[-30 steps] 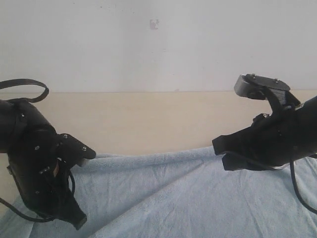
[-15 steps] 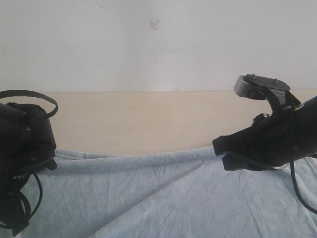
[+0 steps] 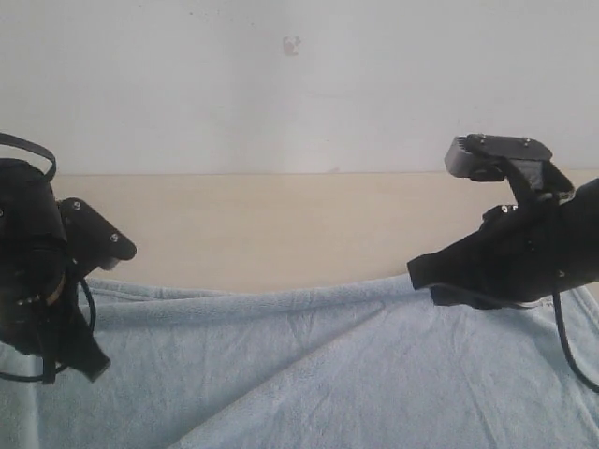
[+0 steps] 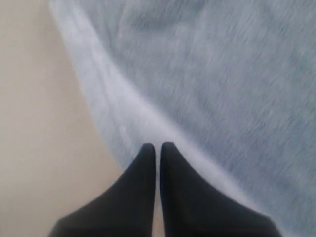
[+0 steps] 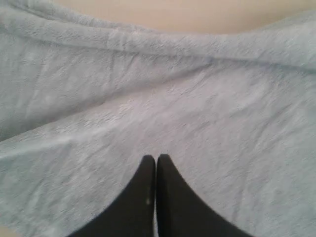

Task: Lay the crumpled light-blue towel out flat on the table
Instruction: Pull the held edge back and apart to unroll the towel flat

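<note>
The light-blue towel (image 3: 309, 365) lies across the near part of the beige table (image 3: 281, 224), with shallow folds and a raised fold along its far edge. My left gripper (image 3: 92, 367) hangs over the towel's left end, pointing down. In the left wrist view it (image 4: 157, 146) is shut and empty, above the towel's pale hem (image 4: 113, 113) where it meets bare table (image 4: 34, 123). My right gripper (image 3: 423, 277) hovers over the towel's far right part. In the right wrist view it (image 5: 156, 158) is shut with nothing in it, over wrinkled towel (image 5: 173, 98).
Bare table (image 5: 173, 15) runs beyond the towel's far edge to a grey-white wall (image 3: 281, 94) with a small mark (image 3: 292, 44). Black cables hang from both arms: one by the left (image 3: 84, 318), one by the right (image 3: 566, 346).
The left arm swung left, then lifted a little; its fingers stay shut. The right arm shifted slightly. The towel lies much as before.
</note>
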